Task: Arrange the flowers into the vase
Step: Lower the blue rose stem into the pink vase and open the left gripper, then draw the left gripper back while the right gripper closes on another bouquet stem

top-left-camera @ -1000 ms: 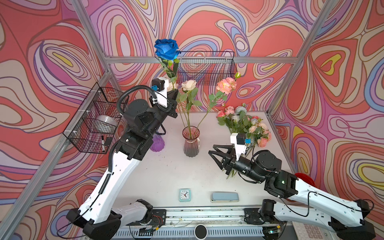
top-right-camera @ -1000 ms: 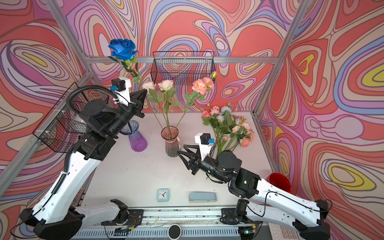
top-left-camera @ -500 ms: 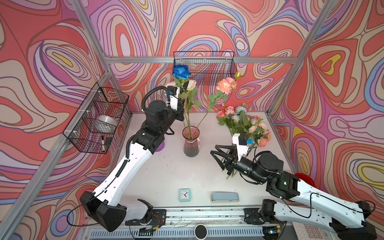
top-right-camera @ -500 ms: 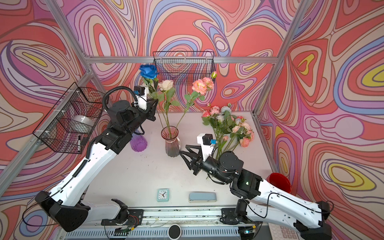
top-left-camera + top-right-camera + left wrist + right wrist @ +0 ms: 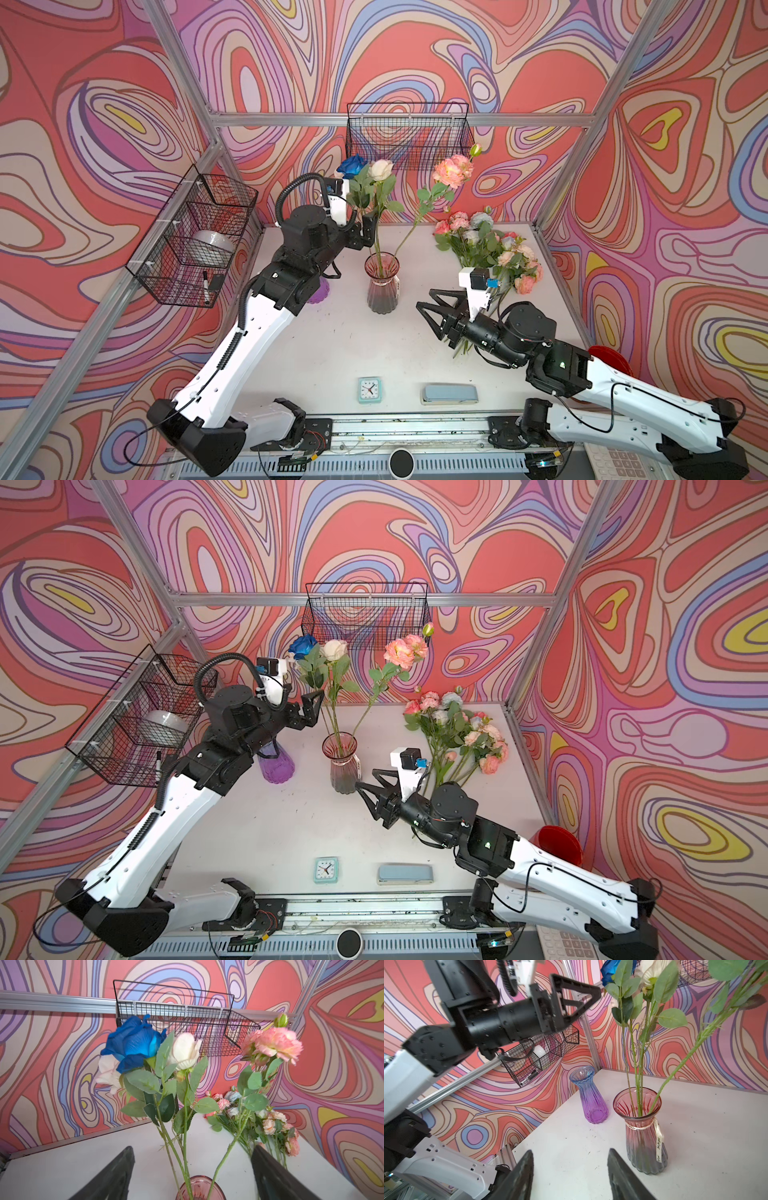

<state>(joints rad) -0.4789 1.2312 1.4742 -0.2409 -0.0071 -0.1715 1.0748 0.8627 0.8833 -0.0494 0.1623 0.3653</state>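
A pink glass vase (image 5: 381,286) (image 5: 640,1126) stands mid-table. In it stand a dark blue rose (image 5: 352,165) (image 5: 133,1043), a cream rose (image 5: 380,169) (image 5: 184,1051) and a tall peach-pink one (image 5: 452,169). My left gripper (image 5: 192,1148) (image 5: 371,226) is open at stem height, the green stems standing just beyond its fingertips. My right gripper (image 5: 426,300) (image 5: 571,1151) hovers open and empty just right of the vase, well above the table. A bunch of pink, peach and pale blue flowers (image 5: 486,249) (image 5: 457,725) lies at the back right.
A purple-blue vase (image 5: 276,762) (image 5: 591,1097) stands left of the pink one, partly under my left arm. Wire baskets hang on the back wall (image 5: 409,133) and left wall (image 5: 195,237). A small clock (image 5: 369,390) and a blue-grey case (image 5: 449,393) lie near the front edge.
My left gripper carried the blue rose right and down into the pink vase, then opened and let it go. The right gripper's jaws widened a little.
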